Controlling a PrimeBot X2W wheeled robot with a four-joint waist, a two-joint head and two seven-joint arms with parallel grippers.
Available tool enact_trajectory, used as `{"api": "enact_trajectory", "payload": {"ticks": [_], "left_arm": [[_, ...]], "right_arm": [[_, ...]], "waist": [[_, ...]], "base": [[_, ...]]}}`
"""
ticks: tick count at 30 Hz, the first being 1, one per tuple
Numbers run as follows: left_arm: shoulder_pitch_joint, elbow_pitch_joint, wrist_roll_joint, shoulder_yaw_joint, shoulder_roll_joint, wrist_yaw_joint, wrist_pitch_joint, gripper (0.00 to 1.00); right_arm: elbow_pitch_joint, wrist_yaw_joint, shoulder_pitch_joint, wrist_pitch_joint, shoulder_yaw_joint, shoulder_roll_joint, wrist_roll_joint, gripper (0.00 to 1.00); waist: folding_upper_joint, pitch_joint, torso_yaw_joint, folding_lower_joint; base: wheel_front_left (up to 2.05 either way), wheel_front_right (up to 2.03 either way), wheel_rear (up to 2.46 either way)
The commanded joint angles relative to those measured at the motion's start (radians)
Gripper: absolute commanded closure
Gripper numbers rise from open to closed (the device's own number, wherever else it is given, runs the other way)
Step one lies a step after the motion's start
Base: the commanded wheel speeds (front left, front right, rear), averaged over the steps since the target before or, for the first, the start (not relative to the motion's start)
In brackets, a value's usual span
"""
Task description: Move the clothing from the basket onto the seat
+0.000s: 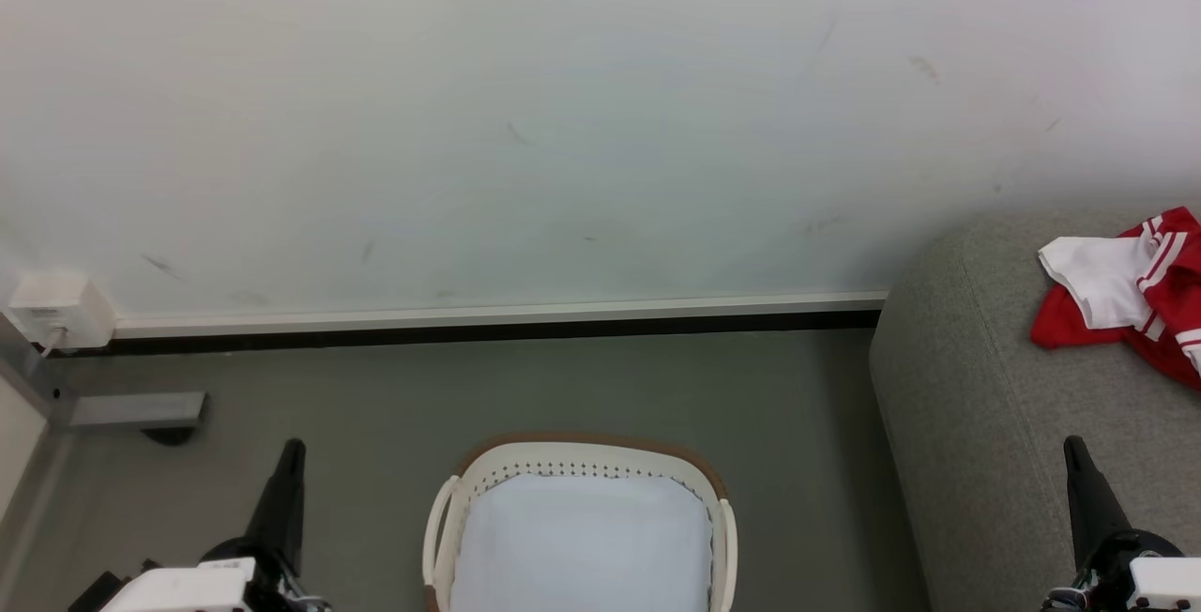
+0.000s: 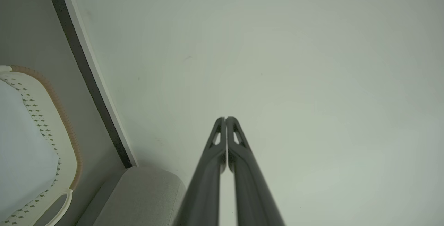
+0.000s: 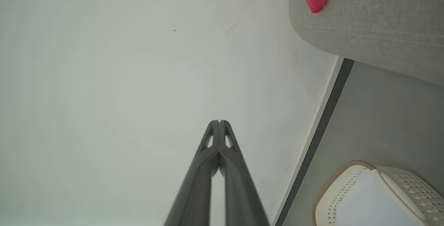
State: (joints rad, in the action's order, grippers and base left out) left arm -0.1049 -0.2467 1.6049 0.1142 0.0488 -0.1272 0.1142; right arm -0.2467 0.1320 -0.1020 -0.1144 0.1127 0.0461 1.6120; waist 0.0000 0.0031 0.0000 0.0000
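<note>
- Clothing (image 1: 1117,298): red and white garments with white stripe trim, in a crumpled heap on top of the seat, at the far right of the head view. One red fold lies a little short of the seat's rounded edge in the right wrist view.
- Seat (image 1: 985,405): large, grey, coarse woven cover, rounded corners. It stands against the wall, to the right of the basket and apart from it.
- Basket (image 1: 563,458): cream oval with a brown rim, perforated walls and side handles. It stands on the floor in front of the robot, its pale bottom showing.
- Left hand (image 2: 225,119): two dark fingers pressed together tip to tip, nothing between them. It is raised left of the basket and points at the wall.
- Right hand (image 3: 219,122): fingers likewise closed on themselves. It sits at the lower right of the head view, by the seat's near part.
- Floor (image 1: 582,377): grey.
- Wall (image 1: 563,124): pale, lightly scuffed, with a white skirting board (image 1: 469,318) above a dark strip.
- White box (image 1: 58,310): fixed low on the wall at far left.
</note>
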Motion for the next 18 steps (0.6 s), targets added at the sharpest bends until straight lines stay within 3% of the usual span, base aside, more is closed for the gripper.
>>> {"api": "enact_trajectory", "payload": {"ticks": [1, 18], "left_arm": [[-0.009, 0.003, 0.014, 0.002, 0.002, -0.006, 0.004, 1.0], [-0.009, 0.003, 0.015, 0.002, 0.002, -0.006, 0.004, 1.0]], "right_arm": [[0.005, -0.002, -0.014, -0.003, 0.004, 0.008, 0.002, 1.0], [0.005, -0.002, -0.013, -0.003, 0.004, 0.008, 0.002, 1.0]], "waist": [[0.0, 0.0, 0.0, 0.0], [0.0, 0.0, 0.0, 0.0]], "base": [[0.0, 0.0, 0.0], [0.0, 0.0, 0.0]]}}
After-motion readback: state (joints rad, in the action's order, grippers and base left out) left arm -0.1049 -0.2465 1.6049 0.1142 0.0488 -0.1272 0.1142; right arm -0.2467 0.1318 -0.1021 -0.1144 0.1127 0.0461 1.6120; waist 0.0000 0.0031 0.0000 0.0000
